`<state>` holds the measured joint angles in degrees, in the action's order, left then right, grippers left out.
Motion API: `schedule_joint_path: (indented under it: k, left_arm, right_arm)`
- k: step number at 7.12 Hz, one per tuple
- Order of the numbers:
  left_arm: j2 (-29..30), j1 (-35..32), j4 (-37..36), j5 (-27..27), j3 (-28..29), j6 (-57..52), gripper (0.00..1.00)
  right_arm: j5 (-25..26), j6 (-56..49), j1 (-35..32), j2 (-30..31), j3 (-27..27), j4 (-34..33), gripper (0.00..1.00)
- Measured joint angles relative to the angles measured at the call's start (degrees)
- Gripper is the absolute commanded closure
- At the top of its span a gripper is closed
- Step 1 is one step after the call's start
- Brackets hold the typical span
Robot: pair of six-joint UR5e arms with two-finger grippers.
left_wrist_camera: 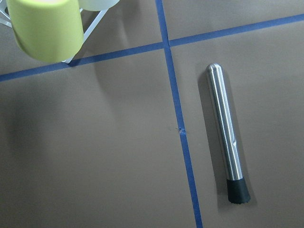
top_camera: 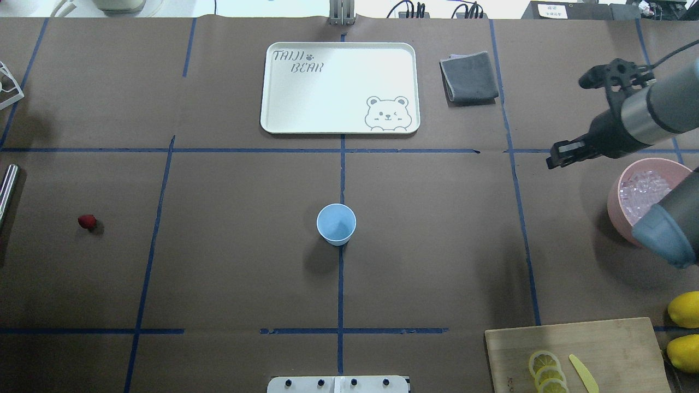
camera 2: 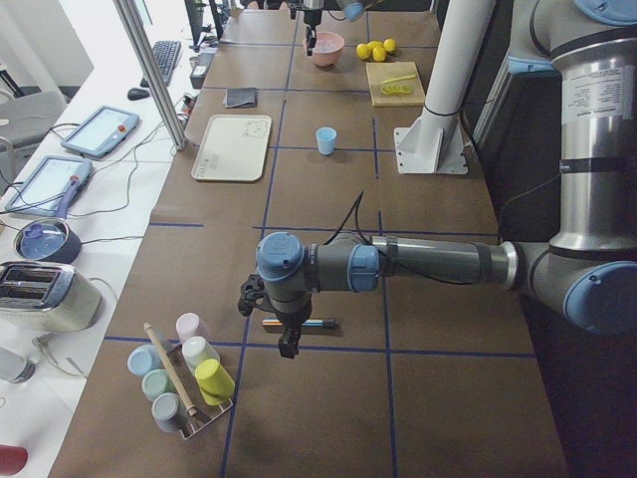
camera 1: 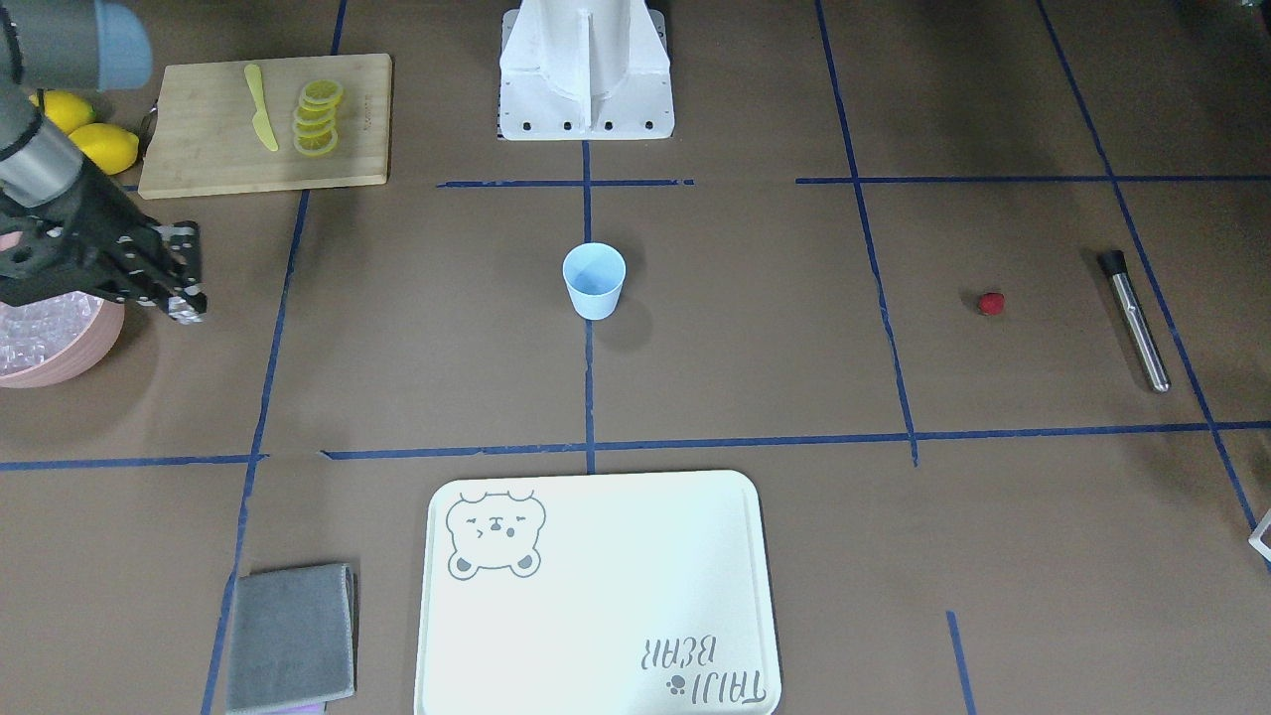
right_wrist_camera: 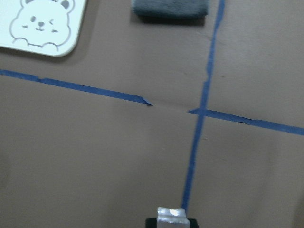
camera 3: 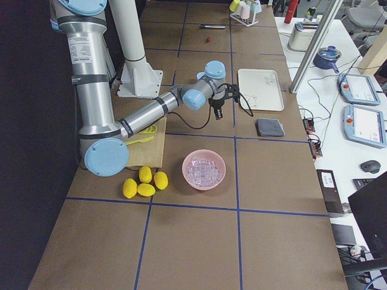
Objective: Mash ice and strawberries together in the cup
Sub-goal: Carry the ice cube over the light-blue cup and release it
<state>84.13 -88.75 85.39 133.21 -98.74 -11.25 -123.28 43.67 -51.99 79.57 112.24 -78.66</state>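
Pale-blue cup (camera 1: 594,281) mid-table, right hand (camera 1: 186,301) well apart, near ice (camera 1: 35,336)

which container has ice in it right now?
The large pink bowl: clear ice cubes fill it. The small light-blue plastic cup at table centre and the white bear-print tray are empty.

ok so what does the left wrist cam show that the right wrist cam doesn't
Only the left wrist view: a long steel muddler with a black tip, lying flat, and a yellow-green plastic cup by a white wire rack. Only the right wrist view: a corner of the pale rectangular tray with a bear drawing, and a folded grey cloth. Both: the brown paper-covered table crossed by blue tape lines.
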Motion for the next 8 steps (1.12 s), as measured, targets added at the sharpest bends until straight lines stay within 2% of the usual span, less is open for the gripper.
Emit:
schedule_joint_path:
  k: [2, 5, 8]
  left_arm:
    - [0.1, 0.1, 0.0, 0.0, 0.0, 0.0, 0.0]
    - [0.0, 0.1, -0.2, 0.0, 0.1, 0.0, 0.0]
    - [0.0, 0.1, -0.3, 0.0, 0.6, 0.0, 0.0]
  right_arm:
    - [8.7, 11.5, 10.0, -10.7, -1.2, -5.0, 0.92]
    - [21.5, 25.7, 22.3, -23.9, -7.1, -8.0, 0.91]
    - [27.6, 31.9, 28.4, -33.4, -12.6, -11.7, 0.88]
